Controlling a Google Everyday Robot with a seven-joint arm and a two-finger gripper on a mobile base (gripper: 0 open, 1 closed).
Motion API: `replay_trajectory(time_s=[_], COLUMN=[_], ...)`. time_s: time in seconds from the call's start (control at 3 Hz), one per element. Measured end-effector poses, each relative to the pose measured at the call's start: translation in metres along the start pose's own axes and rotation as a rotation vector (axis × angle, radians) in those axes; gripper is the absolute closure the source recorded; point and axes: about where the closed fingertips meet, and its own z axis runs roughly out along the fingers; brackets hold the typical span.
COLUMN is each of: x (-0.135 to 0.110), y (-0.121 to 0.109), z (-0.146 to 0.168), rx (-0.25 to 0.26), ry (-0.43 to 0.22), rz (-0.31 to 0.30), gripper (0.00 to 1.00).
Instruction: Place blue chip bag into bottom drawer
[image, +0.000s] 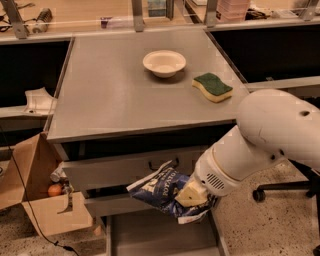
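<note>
The blue chip bag (159, 188) hangs in the air below the bench's front edge, nearer the front right corner than the left. It covers part of the two upper drawer fronts (115, 172) and does not touch the tray beneath. My gripper (192, 196) is clamped on the bag's right end, with its pale fingertip pressed into the crinkled foil. My arm (265, 135) reaches in from past the bench's right edge. The bottom drawer (155, 240) is pulled out directly under the bag, showing its flat grey floor. On the bench top (110, 100), a cream bowl (164, 63) sits toward the far edge, and a green-and-yellow sponge (212, 86) lies near the right edge. An open cardboard box (35, 205) stands on the floor off the front left corner.
</note>
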Motion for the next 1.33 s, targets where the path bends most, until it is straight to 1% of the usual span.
replay_trajectory(time_s=[0.33, 0.67, 1.0, 1.33], x=[0.015, 0.015, 0.023, 0.04], y=[-0.01, -0.01, -0.014, -0.023], z=[0.029, 0.029, 0.038, 0.061], rx=[-0.063, -0.063, -0.061, -0.052], ry=[0.004, 0.004, 0.007, 0.042], rz=[0.012, 0.012, 0.045, 0.09], gripper=[1.0, 1.0, 1.0, 1.0])
